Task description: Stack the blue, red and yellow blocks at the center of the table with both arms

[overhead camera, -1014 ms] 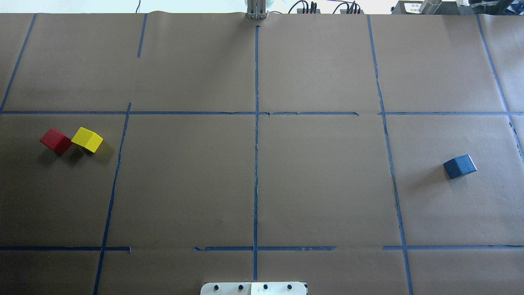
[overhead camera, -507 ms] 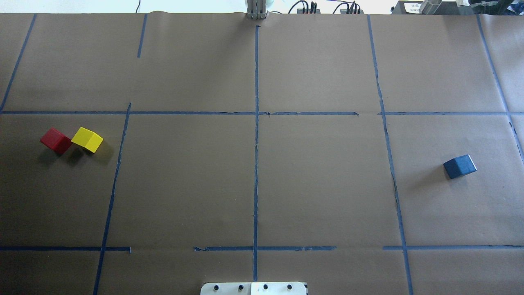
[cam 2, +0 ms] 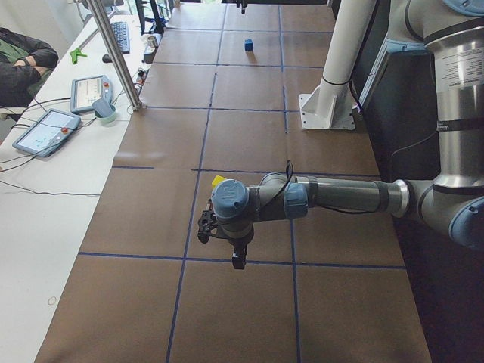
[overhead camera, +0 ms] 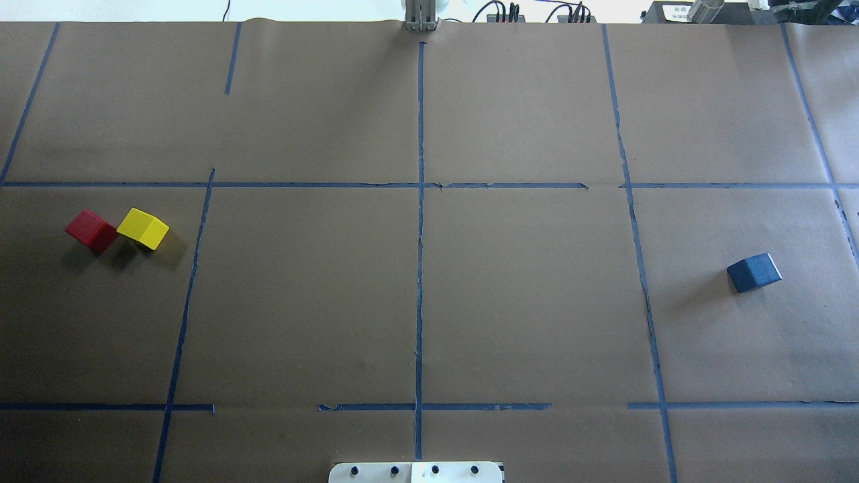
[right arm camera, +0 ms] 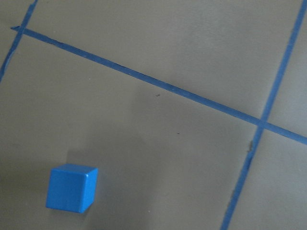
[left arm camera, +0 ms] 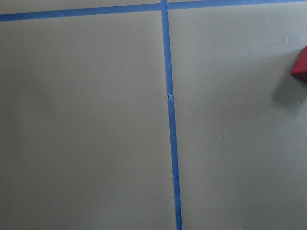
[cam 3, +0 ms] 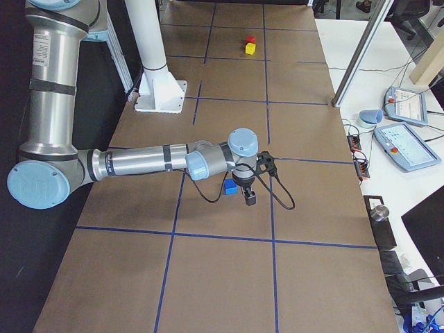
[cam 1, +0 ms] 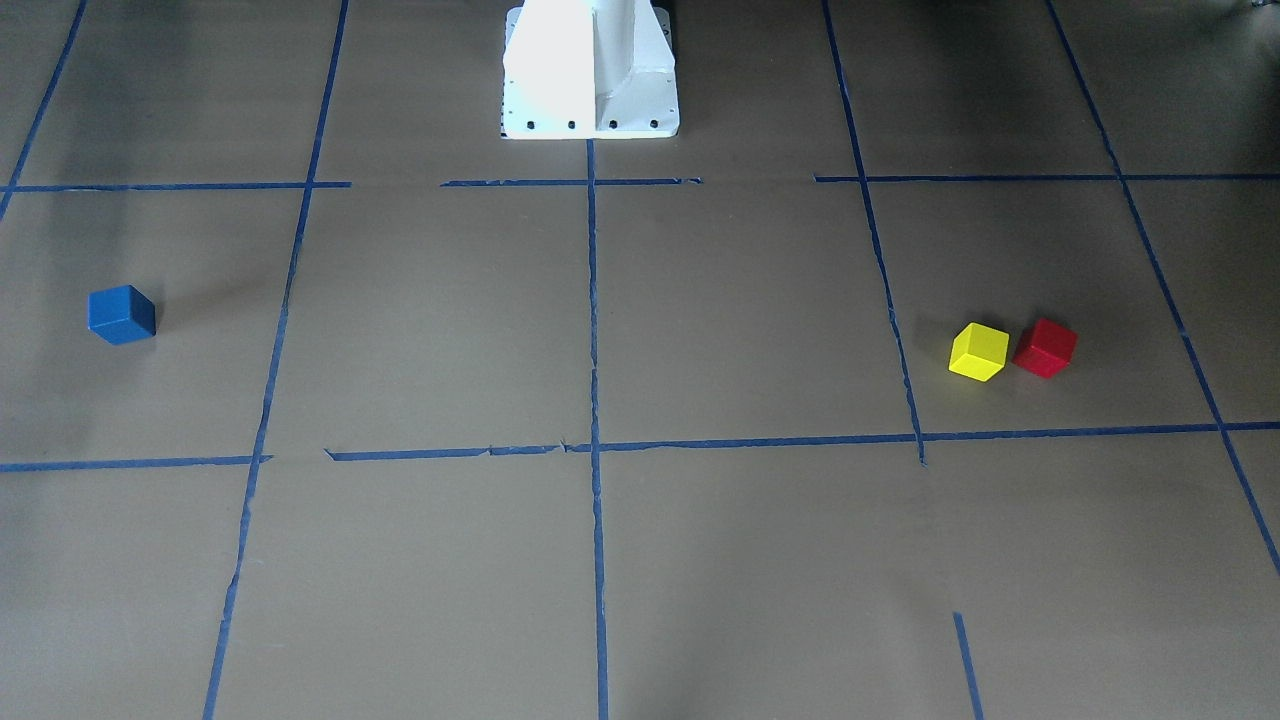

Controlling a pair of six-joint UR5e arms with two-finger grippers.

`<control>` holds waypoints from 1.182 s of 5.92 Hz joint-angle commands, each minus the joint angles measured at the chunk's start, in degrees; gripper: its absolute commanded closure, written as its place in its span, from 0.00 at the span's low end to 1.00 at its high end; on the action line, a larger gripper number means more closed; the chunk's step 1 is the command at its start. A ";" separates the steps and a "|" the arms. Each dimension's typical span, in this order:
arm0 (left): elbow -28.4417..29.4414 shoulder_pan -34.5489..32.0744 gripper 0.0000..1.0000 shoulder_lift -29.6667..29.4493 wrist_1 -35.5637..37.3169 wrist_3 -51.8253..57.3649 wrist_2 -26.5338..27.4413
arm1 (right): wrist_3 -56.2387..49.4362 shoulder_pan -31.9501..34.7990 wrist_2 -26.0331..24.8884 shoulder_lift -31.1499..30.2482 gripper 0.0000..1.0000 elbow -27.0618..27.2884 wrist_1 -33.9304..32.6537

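The red block (overhead camera: 90, 229) and the yellow block (overhead camera: 143, 228) sit touching at the table's left; they also show in the front view, red (cam 1: 1045, 347) and yellow (cam 1: 978, 351). The blue block (overhead camera: 753, 272) sits alone at the right, also visible in the front view (cam 1: 121, 314). My left gripper (cam 2: 239, 261) hovers above the table near the yellow block (cam 2: 218, 181); its wrist view catches a red corner (left arm camera: 301, 69). My right gripper (cam 3: 249, 199) hovers beside the blue block (cam 3: 229, 186), which shows in its wrist view (right arm camera: 71, 188). I cannot tell whether either gripper is open or shut.
Brown paper with blue tape grid lines (overhead camera: 420, 268) covers the table. The white robot base (cam 1: 590, 70) stands at the near middle edge. Tablets (cam 2: 45, 130) and a seated person (cam 2: 23, 64) are beside the table's far edge.
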 commanded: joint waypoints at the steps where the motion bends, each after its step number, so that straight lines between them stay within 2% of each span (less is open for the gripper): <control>1: -0.07 0.03 0.00 0.00 0.04 -0.03 -0.18 | 16.50 -9.88 -5.29 -1.40 0.00 -0.41 12.41; 3: 0.02 0.03 0.00 0.00 0.04 -0.03 -0.18 | 21.07 -15.36 -9.52 -1.50 0.00 -1.46 14.05; 7: 0.20 0.03 0.00 0.00 0.04 -0.03 -0.27 | 20.99 -20.38 -10.42 -0.89 0.00 -5.41 14.05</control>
